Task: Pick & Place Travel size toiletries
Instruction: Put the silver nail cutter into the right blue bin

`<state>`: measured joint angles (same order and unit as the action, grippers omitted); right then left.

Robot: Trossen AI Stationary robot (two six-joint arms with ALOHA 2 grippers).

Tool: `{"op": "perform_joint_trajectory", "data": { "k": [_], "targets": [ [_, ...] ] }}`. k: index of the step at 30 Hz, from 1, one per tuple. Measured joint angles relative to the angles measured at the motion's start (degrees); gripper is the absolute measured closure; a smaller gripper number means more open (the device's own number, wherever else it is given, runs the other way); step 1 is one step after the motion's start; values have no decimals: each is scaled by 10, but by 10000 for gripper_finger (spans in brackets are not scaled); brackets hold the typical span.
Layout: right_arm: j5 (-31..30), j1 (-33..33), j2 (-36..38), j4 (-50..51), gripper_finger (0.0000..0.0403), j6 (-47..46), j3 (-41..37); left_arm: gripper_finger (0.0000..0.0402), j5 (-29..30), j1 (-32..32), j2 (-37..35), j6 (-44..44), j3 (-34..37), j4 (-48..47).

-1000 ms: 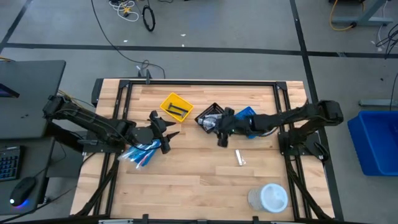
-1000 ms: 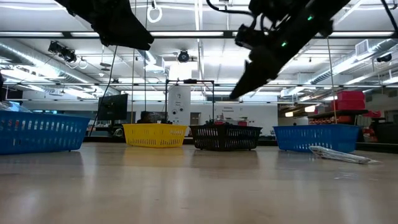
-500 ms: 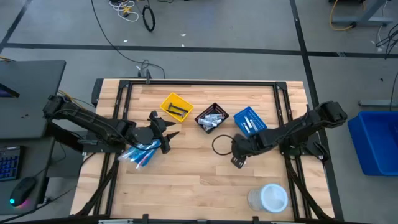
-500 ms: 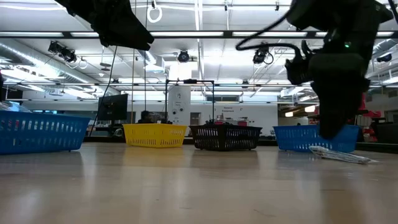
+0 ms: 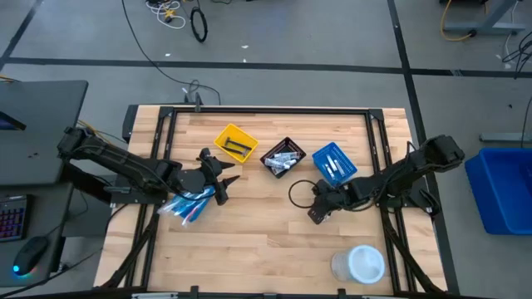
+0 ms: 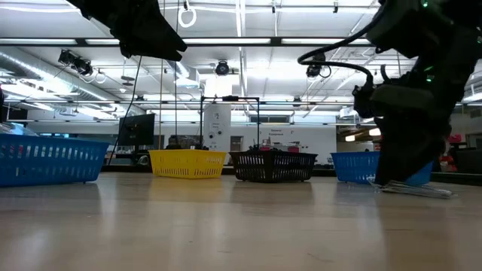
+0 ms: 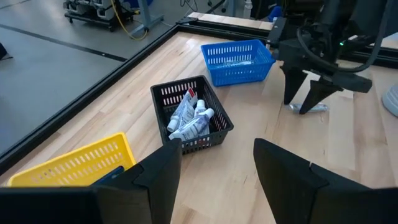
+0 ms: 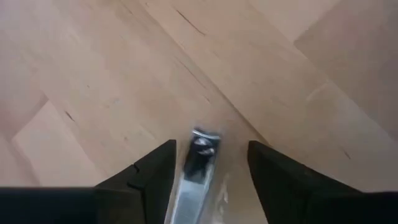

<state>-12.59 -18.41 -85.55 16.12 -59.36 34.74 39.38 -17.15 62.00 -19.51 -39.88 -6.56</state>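
A small clear-wrapped toiletry [image 8: 200,155], pale with a dark end, lies flat on the wood right of the table's middle [image 6: 416,190]. My right gripper [image 8: 208,163] is low over it [image 5: 316,214], open, with one finger on each side. My left gripper [image 5: 226,184] hangs open above the table's left part [image 7: 217,146], beside a heap of blue-and-white toiletries [image 5: 187,206] at the left edge. The black bin [image 5: 283,158] holds white tubes [image 7: 189,115]. The blue bin [image 5: 334,162] holds pale items. Dark items lie in the yellow bin [image 5: 235,143].
The three bins stand in a row across the far half of the table. A round white tub [image 5: 359,264] sits at the near right corner. A dark cable loop [image 5: 298,193] hangs by the right arm. Bare wood lies in the near middle.
My right gripper has swung from above the black bin toward the table's near edge. It has come down over the wrapped toiletry on the wood, sinking a little more in the last half second. The left arm has kept still.
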Motion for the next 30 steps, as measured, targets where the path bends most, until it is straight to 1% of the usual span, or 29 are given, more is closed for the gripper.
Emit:
{"op": "perform_joint_trajectory", "data": {
  "k": [2,4,6,10,13,16,19,22,24,26,27,30],
  "targets": [
    [-9,0,2,-18,205,-3,-16,193,0,0,0,-5,0,0],
    [-23,-1,2,-21,223,-25,-28,193,0,0,0,-5,0,0],
    [-31,-1,2,-20,247,-29,-33,193,0,0,0,-5,0,0],
    [-35,-1,3,-27,312,-13,-33,193,0,0,0,-5,0,0],
    [-34,3,7,-31,341,-6,-25,193,0,0,0,-2,0,0],
    [-37,8,26,-6,343,29,1,193,1,0,0,-2,0,0],
    [-72,18,65,42,333,92,45,193,2,0,0,-2,0,0],
    [-131,37,104,132,330,156,94,193,2,0,0,-2,0,0],
    [-187,54,128,197,330,180,126,193,1,0,0,-2,0,0],
    [-223,76,147,271,330,185,138,193,0,0,0,-2,0,0],
    [-233,91,154,292,330,184,138,193,0,0,0,-2,0,0],
    [-237,135,165,305,328,183,124,193,0,0,0,5,0,1]
  ]
}}
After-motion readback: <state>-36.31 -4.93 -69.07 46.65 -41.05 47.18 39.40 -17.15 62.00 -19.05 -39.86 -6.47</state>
